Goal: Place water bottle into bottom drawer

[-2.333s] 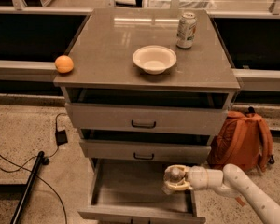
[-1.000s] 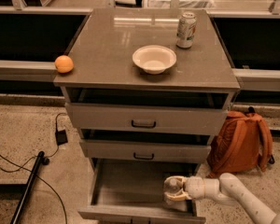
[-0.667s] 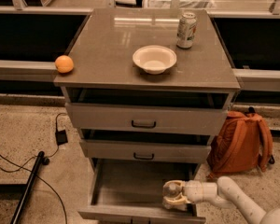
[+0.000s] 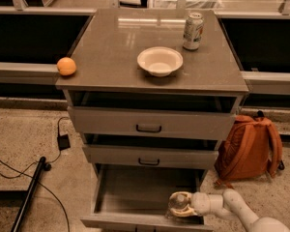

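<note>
the two-finger gripper (image 4: 182, 206) sits low in the open grey metal bottom drawer (image 4: 135, 192), at its front right corner, clamped on the clear plastic water bottle (image 4: 178, 200). i would lower the bottle to the drawer floor, clear of the front panel, before releasing gently.

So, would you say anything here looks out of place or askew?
Only the small round orange fruit, perched at the left edge of the grey cabinet top, could roll off. The gripper is low at the front right corner of the open grey bottom drawer.
</note>
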{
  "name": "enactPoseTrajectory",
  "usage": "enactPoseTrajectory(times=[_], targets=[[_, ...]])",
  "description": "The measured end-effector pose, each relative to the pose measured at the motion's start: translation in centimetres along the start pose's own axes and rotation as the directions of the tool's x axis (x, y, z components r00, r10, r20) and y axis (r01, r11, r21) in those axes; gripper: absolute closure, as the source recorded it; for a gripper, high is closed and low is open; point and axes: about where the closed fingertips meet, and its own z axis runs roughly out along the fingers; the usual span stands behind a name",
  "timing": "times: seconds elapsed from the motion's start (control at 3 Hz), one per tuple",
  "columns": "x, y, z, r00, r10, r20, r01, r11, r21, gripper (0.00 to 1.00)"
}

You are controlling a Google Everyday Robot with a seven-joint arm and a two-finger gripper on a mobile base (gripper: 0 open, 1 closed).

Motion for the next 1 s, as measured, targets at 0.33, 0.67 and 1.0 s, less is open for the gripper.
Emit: enactPoseTrajectory(times=[0.33,0.67,1.0], targets=[[0.9,-0.03,-0.78,1.0,0.0,-0.01,0.0,0.9993,0.038,0.98],[1.32,-0.03,-1.08,1.0,0.0,-0.022,0.002,0.998,0.063,0.75],[1.79,-0.2,-1.28,1.0,-0.018,0.019,0.016,0.9943,0.105,0.53]])
